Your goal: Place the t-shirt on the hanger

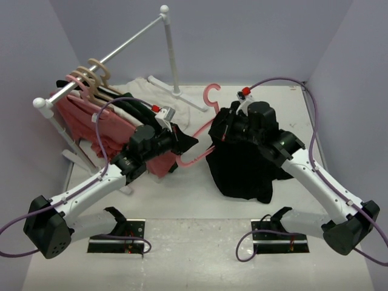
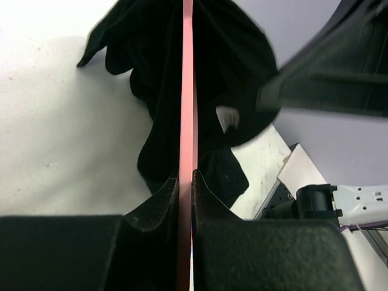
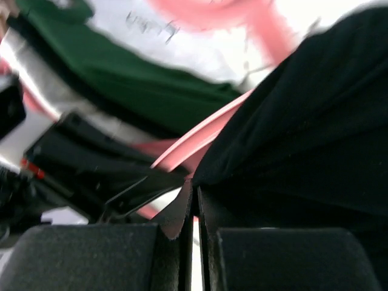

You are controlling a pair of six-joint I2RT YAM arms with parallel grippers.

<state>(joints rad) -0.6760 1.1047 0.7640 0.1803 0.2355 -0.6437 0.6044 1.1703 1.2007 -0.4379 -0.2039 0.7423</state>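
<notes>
The pink hanger (image 1: 195, 159) hangs above the table between my two arms, its hook (image 1: 211, 97) pointing to the back. My left gripper (image 1: 189, 144) is shut on the hanger's left end. In the left wrist view its thin pink edge (image 2: 187, 109) runs straight out from between the left gripper's tips (image 2: 187, 179). The black t-shirt (image 1: 242, 167) droops in a bundle over the hanger's right half. My right gripper (image 1: 225, 130) is shut on a pinch of the t-shirt's edge (image 3: 285, 121), right beside the hanger's arm (image 3: 203, 140); the right gripper's tips (image 3: 195, 189) meet on the cloth.
A white clothes rack (image 1: 115, 51) stands at the back left with several beige and pink hangers (image 1: 91, 76), a salmon-pink shirt (image 1: 115, 130) and a dark green shirt (image 3: 139, 85). Its right post (image 1: 171, 51) stands behind the hanger hook. White cloth (image 1: 145, 88) lies under the rack.
</notes>
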